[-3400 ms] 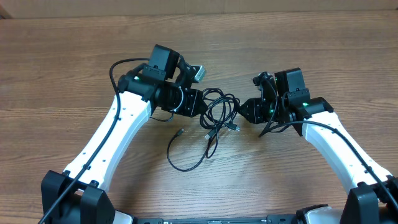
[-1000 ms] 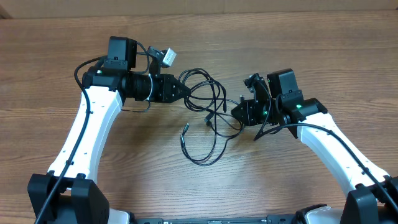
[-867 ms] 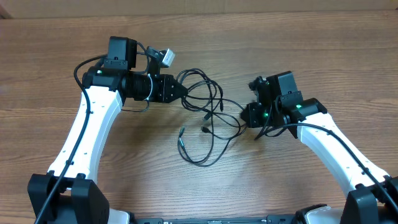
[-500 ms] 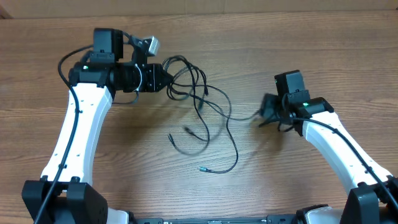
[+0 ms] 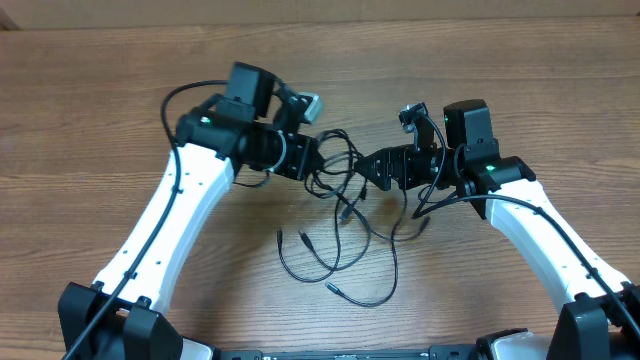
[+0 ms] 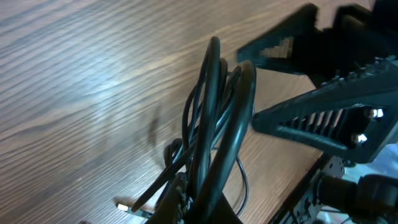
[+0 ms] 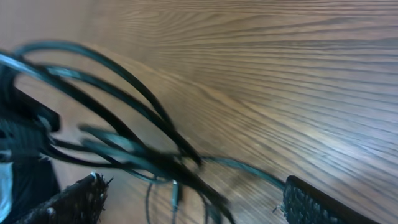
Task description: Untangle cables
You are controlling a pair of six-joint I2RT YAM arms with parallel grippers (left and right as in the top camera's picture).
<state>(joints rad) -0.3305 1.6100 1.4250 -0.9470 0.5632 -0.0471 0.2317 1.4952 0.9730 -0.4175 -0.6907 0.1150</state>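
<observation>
**Left pincer, right pincer, one bunch of cables**

Left pincer: closed, so far as its own view shows, on the gathered strands of the cables, which rise out of it in a tight sheaf.

Right pincer: just right of the left pincer. Fingers spread wide, strands passing between them, nothing clamped.

Loose tails ending in small plugs: on the table, on my base's side of the left pincer.

Handling, by my judgement: light, limp and smooth-jacketed, so prone to slide and to snag loop on loop. I would take one strand only, close beside the left pincer, never by a plug, and draw gently.
</observation>
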